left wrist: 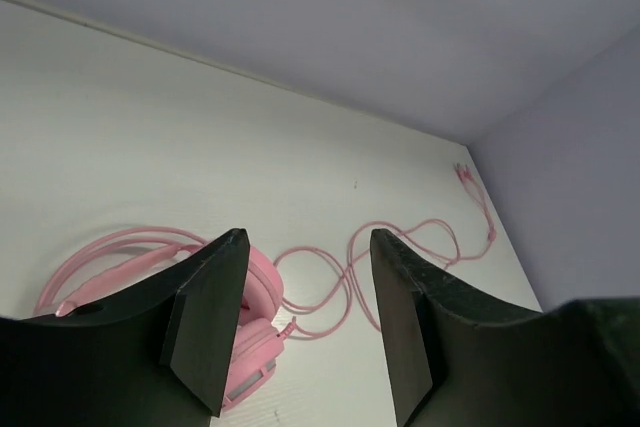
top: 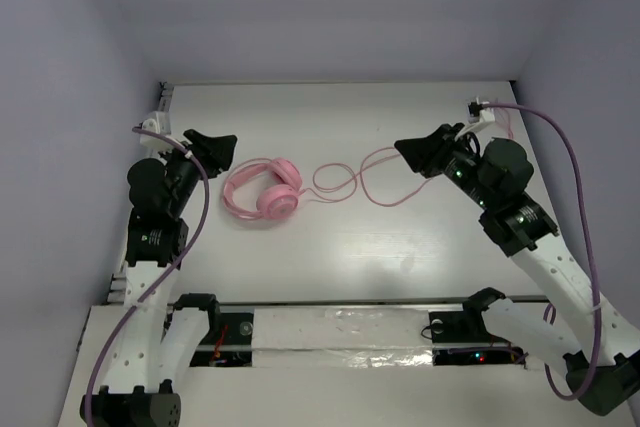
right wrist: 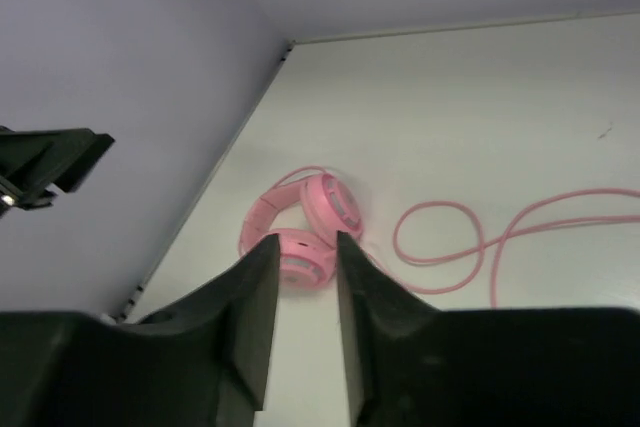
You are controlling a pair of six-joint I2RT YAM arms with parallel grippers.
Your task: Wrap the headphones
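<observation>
The pink headphones (top: 262, 190) lie flat on the white table, left of centre, with the earcups side by side. Their thin pink cord (top: 345, 182) runs right in loose loops toward the far right corner. My left gripper (top: 222, 142) hovers just left of and behind the headphones, open and empty. In the left wrist view, an earcup (left wrist: 258, 292) and the cord (left wrist: 400, 245) show between its wide-apart jaws (left wrist: 305, 242). My right gripper (top: 405, 147) hangs over the cord's loops, right of the headphones. In the right wrist view it (right wrist: 305, 242) is narrowly open and empty, with the headphones (right wrist: 320, 209) beyond its tips.
Lavender walls close the table at the back and on both sides. Thick purple robot cables (top: 572, 172) arc over the right arm and hang along the left arm (top: 195, 232). A taped strip (top: 340, 332) runs along the near edge between the arm bases.
</observation>
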